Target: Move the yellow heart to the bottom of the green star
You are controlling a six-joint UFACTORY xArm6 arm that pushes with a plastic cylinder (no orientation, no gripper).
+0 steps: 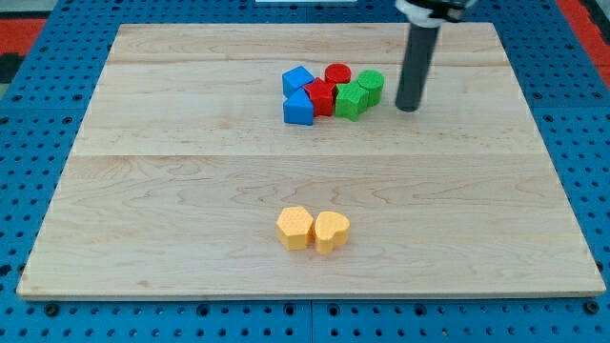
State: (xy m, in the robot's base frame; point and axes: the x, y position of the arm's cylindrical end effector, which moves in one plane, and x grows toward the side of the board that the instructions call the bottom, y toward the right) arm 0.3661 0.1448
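Note:
The yellow heart lies near the view's bottom middle, touching a yellow hexagon on its left. The green star sits in a cluster at the view's top middle, with a green cylinder touching its right side. My tip stands just right of the green cylinder, a small gap apart, far above the yellow heart.
The cluster also holds a red cylinder, a red block and two blue blocks, all left of the green star. The wooden board lies on a blue pegboard.

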